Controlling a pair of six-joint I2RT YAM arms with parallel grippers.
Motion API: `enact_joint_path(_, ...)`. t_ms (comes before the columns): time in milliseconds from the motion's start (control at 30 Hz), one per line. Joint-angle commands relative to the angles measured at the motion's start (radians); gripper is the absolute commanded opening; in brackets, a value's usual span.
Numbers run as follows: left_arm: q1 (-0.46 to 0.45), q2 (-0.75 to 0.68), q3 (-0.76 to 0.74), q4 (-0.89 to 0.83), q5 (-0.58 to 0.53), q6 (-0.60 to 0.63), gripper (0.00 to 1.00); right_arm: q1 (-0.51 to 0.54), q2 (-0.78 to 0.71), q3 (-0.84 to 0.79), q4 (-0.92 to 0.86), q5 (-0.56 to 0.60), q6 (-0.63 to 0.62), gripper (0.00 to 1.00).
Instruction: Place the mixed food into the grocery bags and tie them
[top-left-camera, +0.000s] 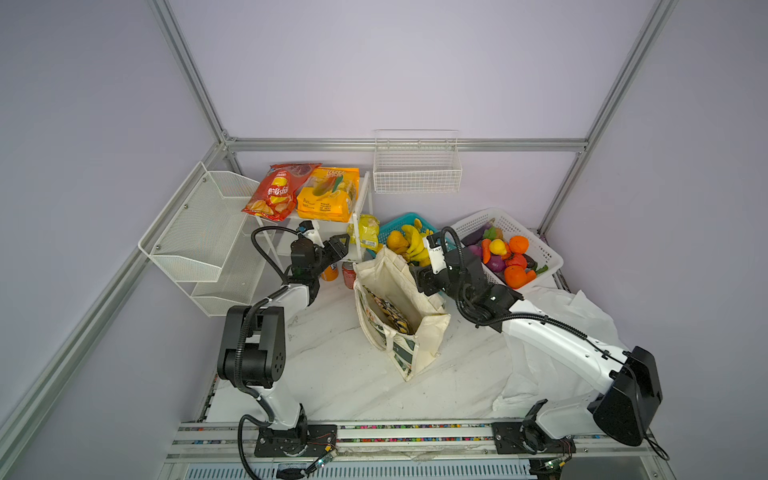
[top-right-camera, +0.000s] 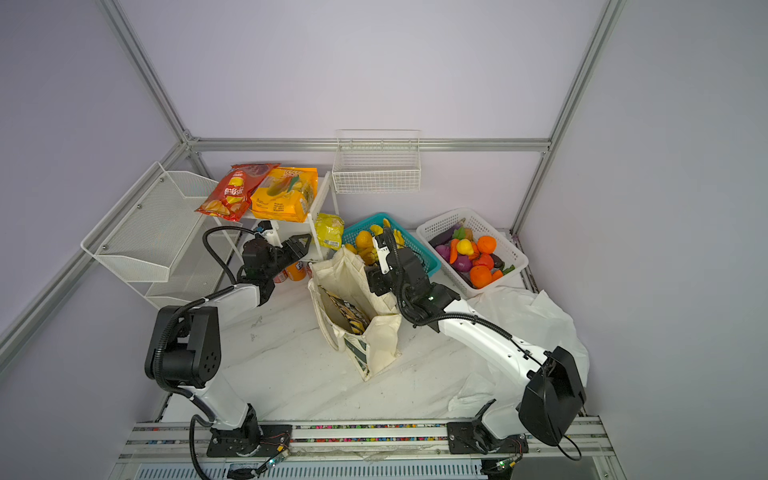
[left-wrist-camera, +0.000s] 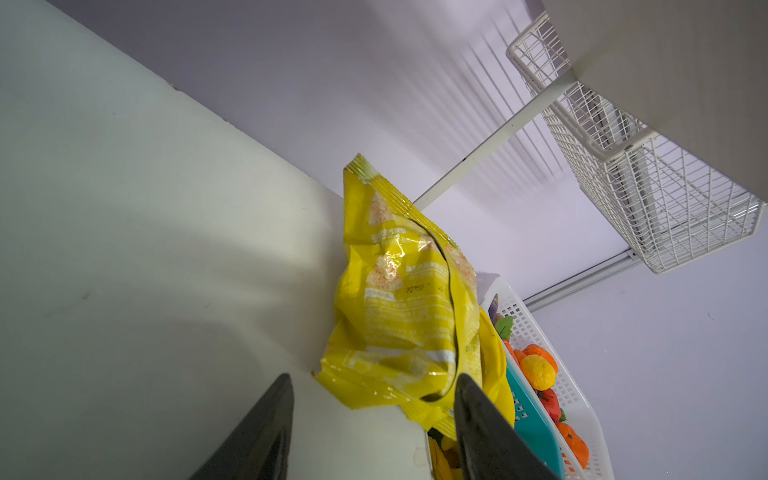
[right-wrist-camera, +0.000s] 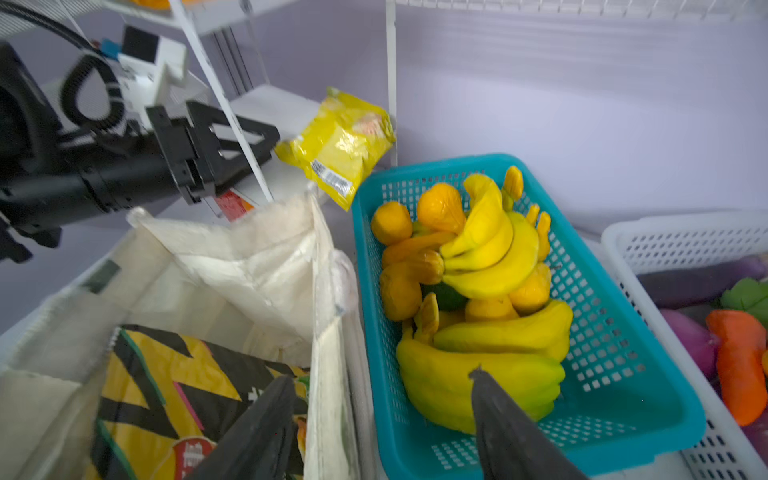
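**Both grippers spread, nothing held**

Cream canvas tote (top-left-camera: 419, 332) stands mid-table with its mouth gaping. One glossy black chip bag (top-left-camera: 388, 309) with yellow zigzags stands upright inside.

One crinkly yellow snack packet (left-wrist-camera: 399, 299) sits at the right edge of the white shelf (left-wrist-camera: 124, 249), far side.

There are two perforated plastic baskets. The teal basket (right-wrist-camera: 623, 374) holds smooth yellow bananas (right-wrist-camera: 490, 249), at least two bunches. The white basket (top-left-camera: 519, 226) holds toy produce (top-left-camera: 505, 253).

Thin white plastic bag (top-left-camera: 582, 316) lies crumpled on the right.

Left gripper (left-wrist-camera: 374, 378): jaws apart, empty, packet just ahead; contact unclear.

Right gripper (right-wrist-camera: 380, 376): jaws apart, empty, above the tote's right wall and the teal basket.
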Motion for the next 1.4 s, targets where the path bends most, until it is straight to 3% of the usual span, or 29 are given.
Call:
enact_joint_path(0, 0.007, 0.027, 0.062, 0.031, 0.023, -0.022, 0.6, -0.011, 0.057, 0.12, 0.112, -0.069, 0.078, 0.75)
enact_joint_path(200, 0.007, 0.051, 0.068, 0.049, 0.037, -0.04, 0.6, -0.096, 0.291, 0.291, 0.202, -0.149, 0.191, 0.77)
enact_joint_path(567, 0.007, 0.072, 0.081, 0.048, 0.042, -0.049, 0.6, -0.103, 0.677, 0.594, 0.297, -0.217, 0.357, 0.82)
enact_joint_path(1000, 0.01, 0.089, 0.088, 0.034, 0.032, -0.052, 0.62, -0.104, 0.915, 0.866, 0.235, -0.227, 0.412, 0.87)
enact_joint_path(1133, 0.01, 0.101, 0.098, 0.036, 0.037, -0.068, 0.65, -0.104, 0.977, 0.942, 0.2, -0.233, 0.412, 0.84)
enact_joint_path(1367, 0.01, 0.128, 0.126, 0.02, 0.048, -0.09, 0.68, -0.103, 1.022, 0.985, 0.172, -0.271, 0.403, 0.69)
